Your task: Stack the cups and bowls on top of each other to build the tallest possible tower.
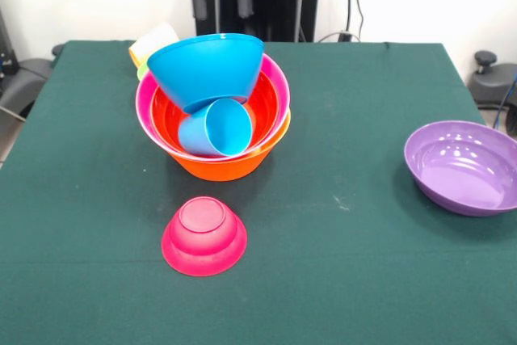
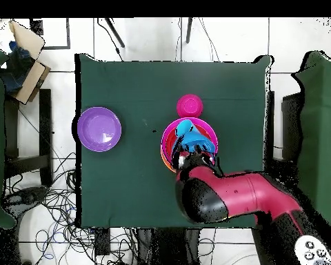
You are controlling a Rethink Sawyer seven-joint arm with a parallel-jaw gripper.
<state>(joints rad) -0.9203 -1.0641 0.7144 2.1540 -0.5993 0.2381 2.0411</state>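
Although the tower (image 1: 214,131) has a good base, it is far from finished; the orange bowl (image 1: 230,166) stands near the middle of the table, with the pink bowl (image 1: 279,78) and the red-orange bowl (image 1: 266,107) nested in it; the blue bowl (image 1: 206,66) leans tilted inside them, not seated flat, and the light blue cup (image 1: 216,128) lies on its side under it, mouth toward the near edge. The magenta bowl (image 1: 203,236) sits upside down alone, just beside the tower on the near side; the purple bowl (image 1: 464,166) rests upright well apart, at the side edge. The yellow-orange cup (image 1: 153,42) shows behind the tower with a bit of green next to it; I cannot tell how they lie. In the overhead view the arm (image 2: 230,197) reaches over the tower and hides its gripper, so I cannot tell the state of the jaws. I judge that much work is left: the two loose bowls and the cups.
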